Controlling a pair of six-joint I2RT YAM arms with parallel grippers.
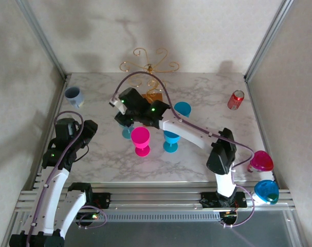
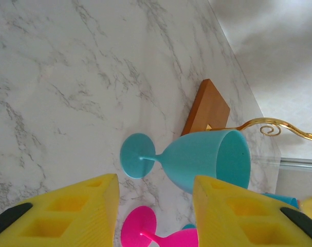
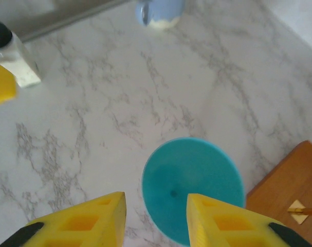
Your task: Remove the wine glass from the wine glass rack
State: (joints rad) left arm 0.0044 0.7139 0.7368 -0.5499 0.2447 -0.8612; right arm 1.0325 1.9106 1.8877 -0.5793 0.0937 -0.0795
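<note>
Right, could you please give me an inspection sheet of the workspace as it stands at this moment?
Surface: white marble-pattern table, no spills seen.
Job's things: gold wire wine glass rack on wooden base, no glass seen on its arms; teal plastic wine glass on the table beside the base.
Clutter: pink goblet, other teal goblets, blue-grey mug, red can.
Grippers: left gripper open, empty; right gripper jaws apart above the teal glass.
Cables: purple cables along both arms.
Surroundings: white walls, metal frame posts.

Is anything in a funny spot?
Yes: a blue glass sits off the marble, on the metal frame beside the right arm's base, and a pink glass is right at the table edge.
</note>
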